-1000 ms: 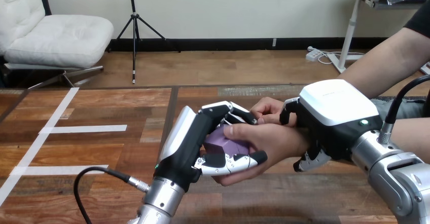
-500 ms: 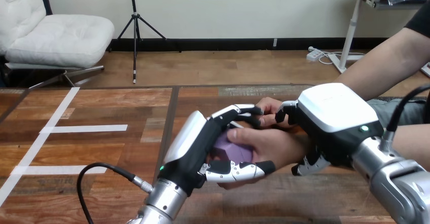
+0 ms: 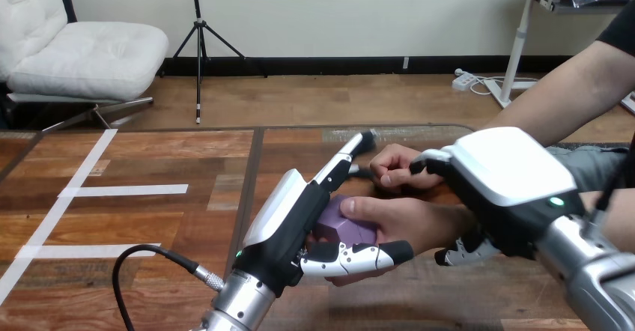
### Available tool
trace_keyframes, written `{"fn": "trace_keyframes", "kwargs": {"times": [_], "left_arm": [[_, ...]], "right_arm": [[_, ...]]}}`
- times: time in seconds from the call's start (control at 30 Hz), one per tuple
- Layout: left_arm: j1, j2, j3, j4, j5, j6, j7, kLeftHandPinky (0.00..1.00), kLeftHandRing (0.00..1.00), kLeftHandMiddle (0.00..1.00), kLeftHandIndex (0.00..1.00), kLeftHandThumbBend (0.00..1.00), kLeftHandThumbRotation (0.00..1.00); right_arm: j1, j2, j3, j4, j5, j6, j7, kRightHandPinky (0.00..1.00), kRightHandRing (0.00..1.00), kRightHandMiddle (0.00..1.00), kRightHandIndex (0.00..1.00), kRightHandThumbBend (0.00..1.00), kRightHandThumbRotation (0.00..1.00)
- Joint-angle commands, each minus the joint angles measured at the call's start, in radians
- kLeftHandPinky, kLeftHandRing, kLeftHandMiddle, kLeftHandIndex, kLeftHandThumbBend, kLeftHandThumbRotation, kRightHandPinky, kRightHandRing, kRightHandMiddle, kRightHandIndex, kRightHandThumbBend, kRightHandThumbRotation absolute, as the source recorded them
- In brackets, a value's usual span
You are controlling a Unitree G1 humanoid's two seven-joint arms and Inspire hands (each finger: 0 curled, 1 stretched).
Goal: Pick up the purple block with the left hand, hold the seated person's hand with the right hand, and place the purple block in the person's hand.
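- My left hand (image 3: pixel 288 222) is spread open: its fingers (image 3: pixel 341 165) run straight, up and to the right, and hold nothing.
- Its thumb (image 3: pixel 359 254) stretches out to the right, along the underside of the person's lower hand (image 3: pixel 408 219).
- The purple block (image 3: pixel 341 230) lies in that lower hand, just beside my left palm. The person's thumb rests on top of it.
- I cannot tell whether my palm touches the block.
- My right hand (image 3: pixel 509 177) is opening around the wrist of the same lower hand. Its fingers (image 3: pixel 425 159) curl over the top and a black-and-white tip shows below the wrist.
- The person's upper hand (image 3: pixel 395 170) is a loose fist just behind the block, close to my right fingertips and to the tip of my left fingers.
- All of this hangs above the wooden tabletop (image 3: pixel 150 219), towards its right side.
- White tape strips (image 3: pixel 131 190) lie on the tabletop's left part, well apart from the hands.
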Motion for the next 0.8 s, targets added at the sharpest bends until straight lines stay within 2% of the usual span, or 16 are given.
{"fn": "trace_keyframes", "kwargs": {"times": [0.0,0.23,0.43,0.53,0.77], "left_arm": [[-0.028,-0.001,0.002,0.010,-0.025,-0.056,0.012,0.99,1.00,1.00,1.00,0.95,0.61],[-0.026,-0.003,0.009,0.039,-0.054,-0.108,0.010,1.00,1.00,1.00,1.00,0.95,0.62],[-0.019,-0.004,0.019,0.052,-0.066,-0.140,0.020,1.00,1.00,1.00,1.00,0.95,0.63],[-0.015,-0.004,0.025,0.058,-0.062,-0.156,0.033,1.00,1.00,1.00,1.00,0.95,0.64],[-0.005,-0.022,0.037,0.095,-0.129,-0.231,0.034,1.00,1.00,1.00,1.00,0.94,0.64]], "right_arm": [[0.015,0.043,-0.059,-0.079,0.031,0.021,-0.047,0.84,0.81,0.79,0.81,0.84,0.15],[0.068,0.073,-0.081,-0.116,0.066,0.018,-0.090,0.84,0.82,0.80,0.82,0.82,0.17],[0.121,0.108,-0.105,-0.138,0.121,-0.007,-0.150,0.84,0.83,0.81,0.82,0.81,0.17],[0.149,0.124,-0.118,-0.145,0.162,-0.027,-0.178,0.85,0.84,0.82,0.82,0.79,0.16],[0.216,0.169,-0.144,-0.131,0.257,-0.121,-0.291,0.85,0.84,0.83,0.82,0.75,0.17]]}}
